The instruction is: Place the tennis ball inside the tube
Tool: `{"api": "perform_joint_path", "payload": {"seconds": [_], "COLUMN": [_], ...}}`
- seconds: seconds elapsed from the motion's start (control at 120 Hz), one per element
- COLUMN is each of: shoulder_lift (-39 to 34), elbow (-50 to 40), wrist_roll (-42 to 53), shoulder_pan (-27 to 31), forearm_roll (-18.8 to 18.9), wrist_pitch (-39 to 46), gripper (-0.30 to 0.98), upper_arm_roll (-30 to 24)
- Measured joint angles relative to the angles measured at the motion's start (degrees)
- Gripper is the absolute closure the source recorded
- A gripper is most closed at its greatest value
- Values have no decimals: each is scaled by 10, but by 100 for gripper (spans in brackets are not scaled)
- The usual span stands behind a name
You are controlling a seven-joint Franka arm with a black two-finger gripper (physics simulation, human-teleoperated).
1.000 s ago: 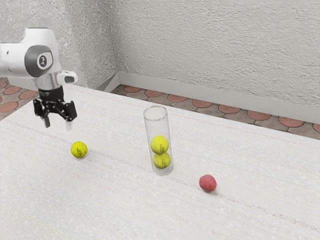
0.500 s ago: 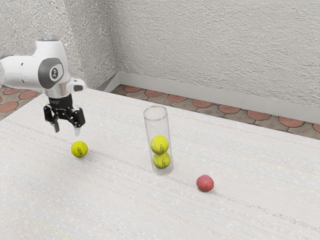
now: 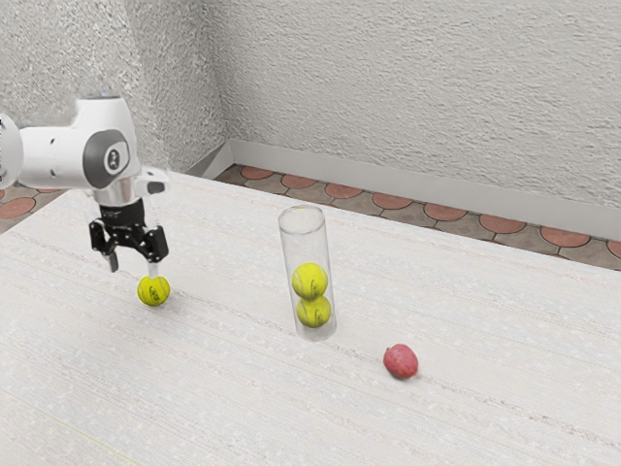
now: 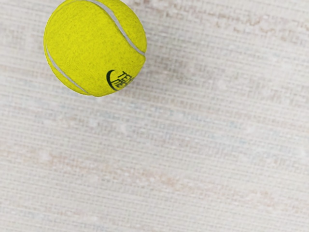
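- Over at the exterior view's left, the arm (image 3: pixel 58 155) has come down since half a second ago, bringing the pincer (image 3: pixel 132 266) close above the tennis ball (image 3: pixel 153 290). That looks to me like the approach for a grasp.
- In that same view the pincer is released, its fingers standing apart with nothing held. The tennis ball sits loose on the tabletop (image 3: pixel 223 398), hardly moved, well apart from the tube (image 3: pixel 288 257).
- Towards the exterior view's right, the tube stands as it did, two other balls (image 3: pixel 310 294) stacked inside and room left above them. The red lump (image 3: pixel 401 361) beyond has rolled slightly, which I'd say matters little here.
- From the wrist view, the tennis ball (image 4: pixel 94 48) lies on the bare tabletop, off the middle of the picture. I'd want the pincer centred over it and lowered before closing; a finger landing on top could send it rolling. Lifting and carrying it to the tube's mouth are still to do.
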Motion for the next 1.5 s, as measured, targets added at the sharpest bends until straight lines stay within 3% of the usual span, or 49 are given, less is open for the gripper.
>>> {"api": "perform_joint_path", "payload": {"seconds": [0.717,1.5], "shoulder_lift": [55,75], "elbow": [4,11], "wrist_roll": [21,1], "shoulder_pan": [20,20], "forearm_roll": [-32,-47], "wrist_pitch": [95,110], "gripper": [2,2], "upper_arm_roll": [0,-2]}}
